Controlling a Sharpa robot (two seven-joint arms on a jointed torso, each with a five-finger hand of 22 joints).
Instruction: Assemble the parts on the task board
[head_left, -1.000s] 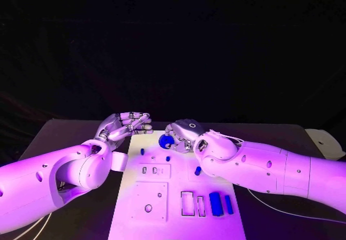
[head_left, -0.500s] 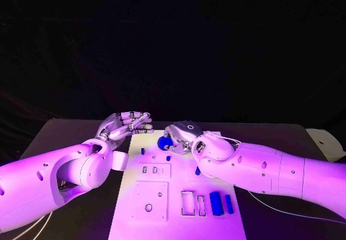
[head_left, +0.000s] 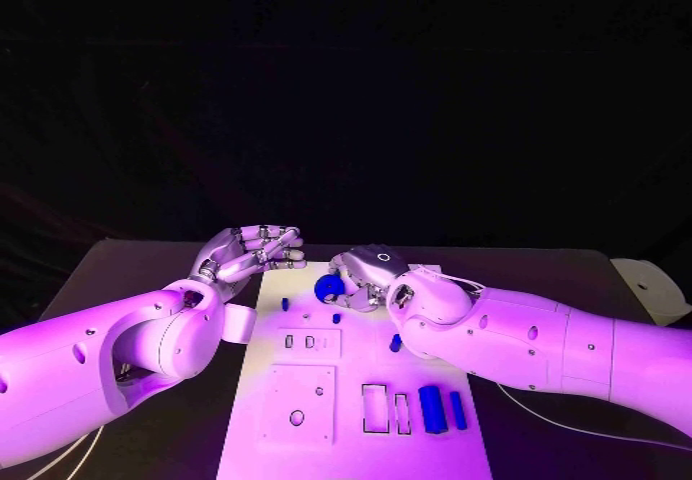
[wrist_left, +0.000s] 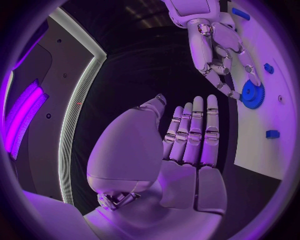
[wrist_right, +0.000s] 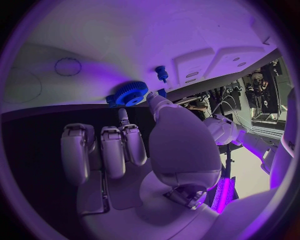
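**Board and counter condition: both robot hands at the far end**

The black counter (head_left: 562, 270) carries the long white task board (head_left: 353, 400), lying lengthwise away from the robot; the room behind is dark. The left robot hand (head_left: 248, 252) hovers over the board's far left corner, fingers together and straight in the left wrist view, holding nothing. The right robot hand (head_left: 368, 268) sits at the far end, fingers curled down at the blue toothed gear wheel (head_left: 330, 287); whether it grips the gear cannot be told. Small blue pegs (head_left: 284, 302) stand nearby on the board. Two blue rectangular blocks (head_left: 433, 408) lie at the near right beside empty rectangular slots (head_left: 375, 407)
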